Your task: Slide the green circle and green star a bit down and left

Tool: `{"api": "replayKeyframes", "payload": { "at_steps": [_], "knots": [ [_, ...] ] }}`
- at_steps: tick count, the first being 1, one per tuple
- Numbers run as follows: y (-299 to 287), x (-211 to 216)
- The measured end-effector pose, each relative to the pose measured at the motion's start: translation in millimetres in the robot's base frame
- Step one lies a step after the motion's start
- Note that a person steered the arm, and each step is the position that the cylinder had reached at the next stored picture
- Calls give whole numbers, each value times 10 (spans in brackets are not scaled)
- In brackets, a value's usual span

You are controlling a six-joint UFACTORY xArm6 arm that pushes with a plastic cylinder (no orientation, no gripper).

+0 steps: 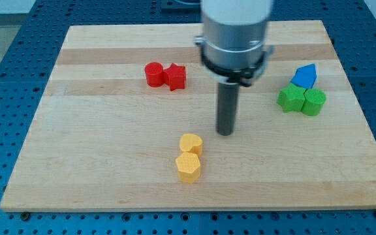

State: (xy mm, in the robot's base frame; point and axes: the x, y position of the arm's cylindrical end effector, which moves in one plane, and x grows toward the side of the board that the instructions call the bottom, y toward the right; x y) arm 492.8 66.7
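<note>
The green star and the green circle sit touching each other at the view's right side of the wooden board, the star on the left. My tip rests on the board near the middle, well to the left of the green star and a little below it. The tip touches no block.
A blue block sits just above the green pair, touching them. A red circle and red star sit together at the upper left of centre. A yellow heart and yellow hexagon sit below and left of my tip.
</note>
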Motion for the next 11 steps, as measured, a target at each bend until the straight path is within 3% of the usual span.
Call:
{"api": "replayKeyframes", "payload": {
  "at_steps": [3,4,7,11],
  "knots": [
    [1687,-11],
    [1998,-155],
    [2065,-681],
    [1630,-504]
  ]
}}
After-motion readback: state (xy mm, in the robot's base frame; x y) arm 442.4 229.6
